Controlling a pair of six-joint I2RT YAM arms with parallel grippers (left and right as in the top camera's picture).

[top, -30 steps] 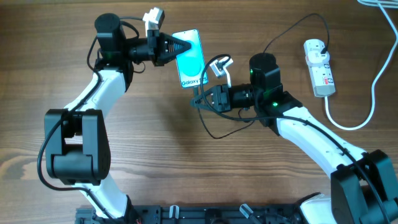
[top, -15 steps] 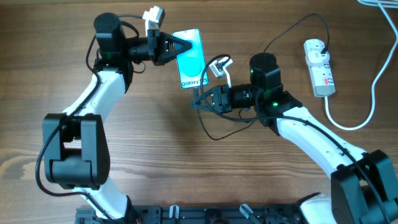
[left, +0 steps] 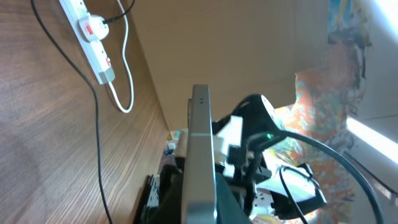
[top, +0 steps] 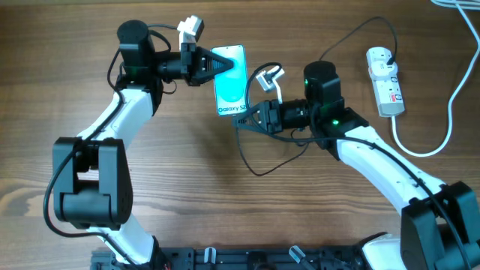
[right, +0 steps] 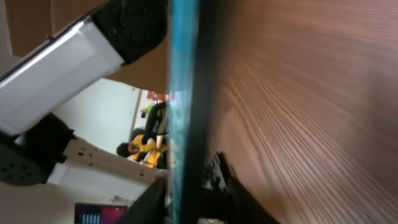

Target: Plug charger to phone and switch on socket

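The phone [top: 232, 86], teal screen up, hangs above the table in my left gripper [top: 222, 64], which is shut on its upper end. It shows edge-on in the left wrist view [left: 200, 155] and the right wrist view [right: 185, 93]. My right gripper [top: 243, 120] is at the phone's lower edge and opening around the charger connector, whose tip is hidden. The thin black charger cable [top: 349, 35] runs from the plug in the socket [top: 384, 82] and loops under the right arm. The socket also shows in the left wrist view [left: 93, 37].
A thick white cord [top: 450, 112] curves from the socket's near end off the right and top edges. The wooden table [top: 187, 195] carries both arm bases along the front edge. The charger cable [left: 97, 124] lies across the wood.
The left gripper has moved the phone a little toward the right arm. The right gripper has begun to open at the phone's lower edge, and the cable loop has shifted a little.
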